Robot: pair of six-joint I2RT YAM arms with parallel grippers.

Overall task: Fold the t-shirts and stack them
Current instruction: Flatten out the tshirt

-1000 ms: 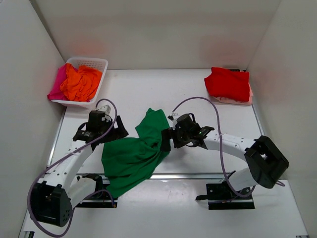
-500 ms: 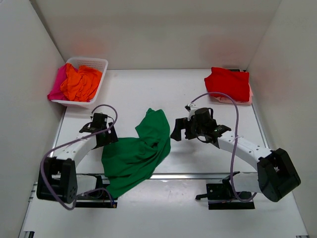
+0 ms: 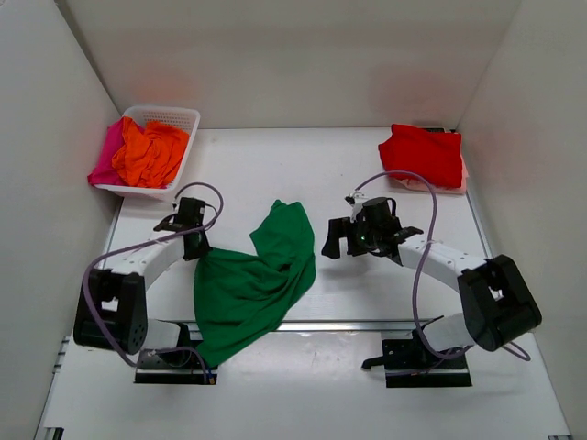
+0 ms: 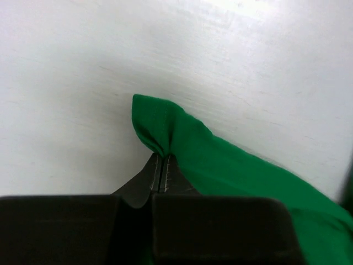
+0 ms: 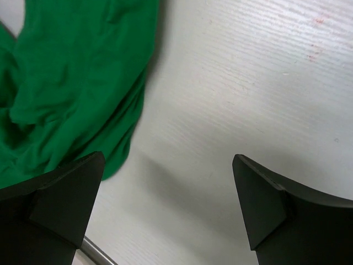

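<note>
Green t-shirt [image 3: 257, 284] overhangs near desk [image 3: 303, 174] edge, left of centre. Left tool [image 4: 161, 170] pinches its hem; right tool [image 5: 168, 190] spread just beside it.

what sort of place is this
Likely a robot lab test cell: a white table boxed in by blank walls, two arms bolted at its edge, a basket of shirts.
</note>
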